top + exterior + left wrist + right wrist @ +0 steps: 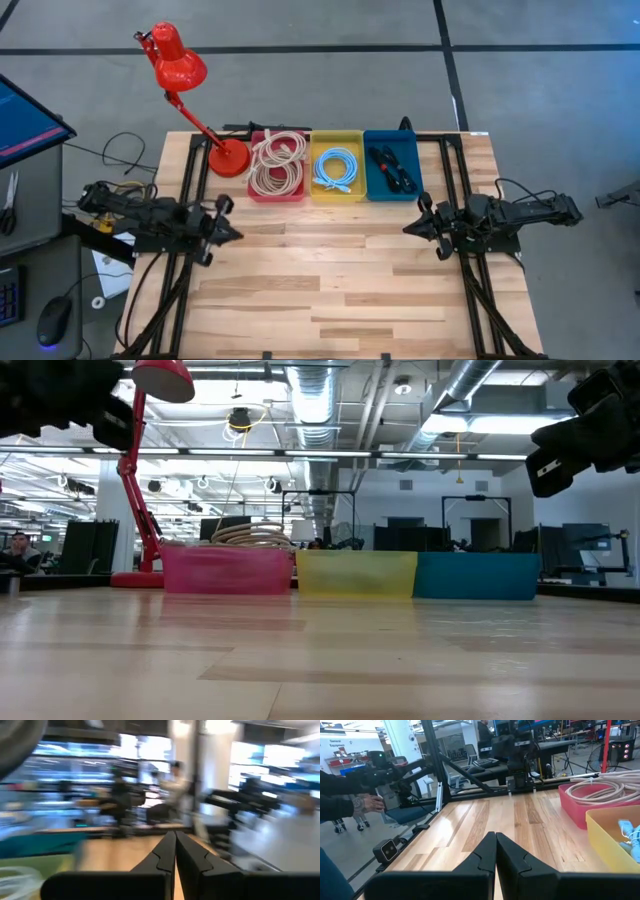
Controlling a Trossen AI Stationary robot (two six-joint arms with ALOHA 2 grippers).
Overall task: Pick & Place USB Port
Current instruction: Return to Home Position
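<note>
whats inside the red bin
The red bin holds coiled brown charger cables, piled above its rim. Their count and most of the bin's floor are hidden under the overlapping coils.

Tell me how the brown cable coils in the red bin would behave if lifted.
Probably floppy: the brown cables lie in loose loops, so they would likely sag and uncoil. Apt to snag: several coils overlap in the red bin, so one may drag another out. Likely light for their bulk, being thin cord.
</note>
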